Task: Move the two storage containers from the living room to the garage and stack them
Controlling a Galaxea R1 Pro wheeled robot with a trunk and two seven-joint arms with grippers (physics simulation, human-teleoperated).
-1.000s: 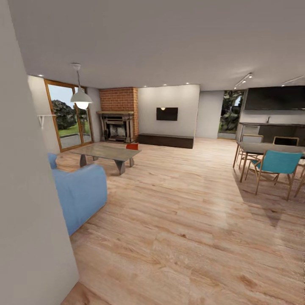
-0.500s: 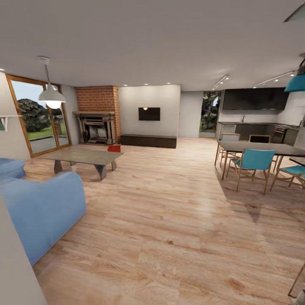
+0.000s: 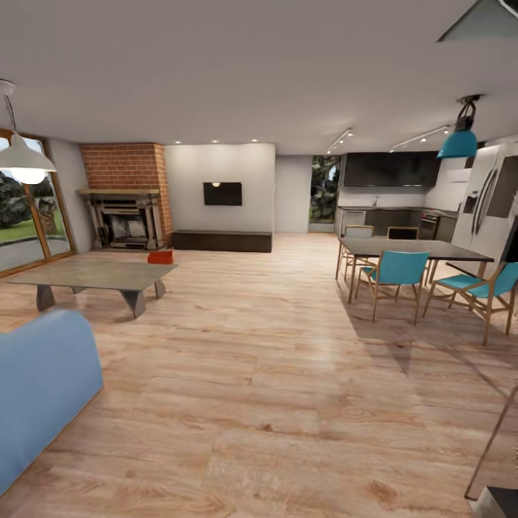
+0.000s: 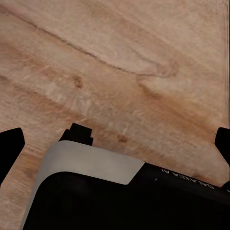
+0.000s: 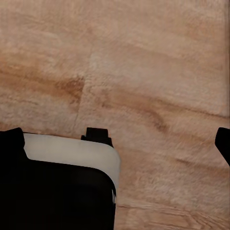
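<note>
Living room: one orange-red storage container (image 3: 160, 257) is sitting on the wood floor (image 3: 288, 374) beyond the glass table (image 3: 93, 273), before the fireplace (image 3: 124, 219). Left gripper (image 4: 115, 143) and right gripper (image 5: 115, 141) are hanging spread wide, empty, above planks.

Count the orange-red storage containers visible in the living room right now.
1. One storage container sits on the wood floor just beyond the far corner of the low table, near the fireplace. A second may be hidden behind the table or the sofa.

A home: brick fireplace (image 3: 128, 194), sofa (image 3: 39, 388), dining table (image 3: 410, 250).
</note>
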